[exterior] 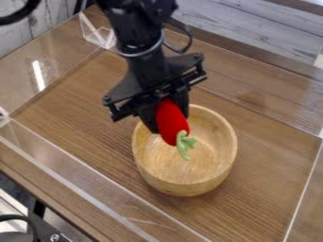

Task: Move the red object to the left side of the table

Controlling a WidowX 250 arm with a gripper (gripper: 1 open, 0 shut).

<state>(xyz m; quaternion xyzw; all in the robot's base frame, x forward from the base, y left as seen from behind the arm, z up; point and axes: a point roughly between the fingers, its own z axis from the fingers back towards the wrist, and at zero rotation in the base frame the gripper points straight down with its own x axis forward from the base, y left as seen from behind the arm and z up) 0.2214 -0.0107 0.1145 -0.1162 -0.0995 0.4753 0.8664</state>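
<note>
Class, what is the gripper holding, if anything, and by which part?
The red toy vegetable, by its upper end, opposite the green stem.
</note>
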